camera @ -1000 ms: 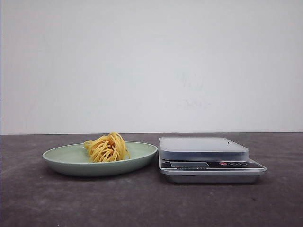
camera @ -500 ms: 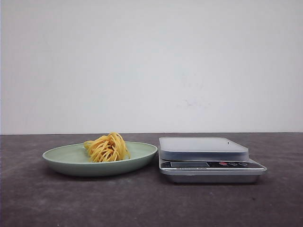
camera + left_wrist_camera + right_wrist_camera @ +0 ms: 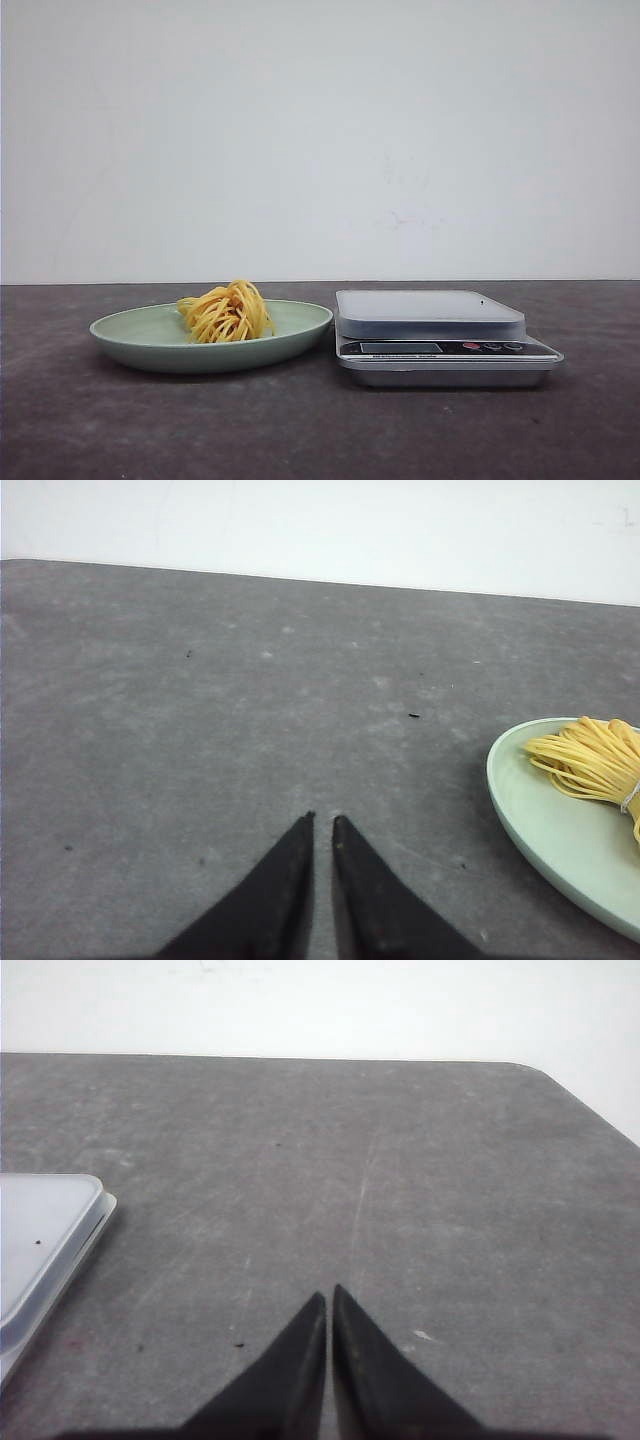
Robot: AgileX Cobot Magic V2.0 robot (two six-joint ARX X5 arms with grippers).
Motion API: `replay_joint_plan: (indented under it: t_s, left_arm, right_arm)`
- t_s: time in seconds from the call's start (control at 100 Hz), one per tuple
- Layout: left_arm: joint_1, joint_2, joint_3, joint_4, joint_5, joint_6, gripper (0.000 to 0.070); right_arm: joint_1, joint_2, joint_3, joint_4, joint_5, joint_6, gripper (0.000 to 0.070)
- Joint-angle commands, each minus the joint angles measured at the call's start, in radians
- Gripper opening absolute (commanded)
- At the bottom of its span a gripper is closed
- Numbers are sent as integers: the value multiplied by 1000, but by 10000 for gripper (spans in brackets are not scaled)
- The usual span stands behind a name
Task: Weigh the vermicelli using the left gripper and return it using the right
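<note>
The vermicelli (image 3: 227, 312), a small nest of yellow strands, lies on a pale green plate (image 3: 130, 335) at the left of the dark table. A silver kitchen scale (image 3: 435, 330) stands just right of the plate, its pan bare. Neither arm shows in the front view. In the left wrist view my left gripper (image 3: 322, 821) is shut and empty over bare table, with the plate (image 3: 540, 825) and vermicelli (image 3: 590, 760) off to one side. In the right wrist view my right gripper (image 3: 329, 1293) is shut and empty over bare table, the scale's pan (image 3: 40, 1235) at the frame's edge.
A plain white wall runs behind the table. The table's far edge and a rounded corner (image 3: 540, 1070) show in the right wrist view. Dark tabletop (image 3: 300, 430) lies in front of the plate and scale.
</note>
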Motion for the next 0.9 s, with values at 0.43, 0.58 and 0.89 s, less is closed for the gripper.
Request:
replay_joint_plan:
  t_s: [0.43,0.58,0.89]
  left_arm:
    - [2,-1,-18,-6,2,16,0]
    - [2,-1,-18,-4,2,16,0]
    - [2,-1,-18,24,0,10,0]
  right_arm:
    - [0,-2,-3,18,-1,-4,1]
    - [0,-2,-3,34,-5,1,1]
    - [0,-2,-1,85,4,127,1]
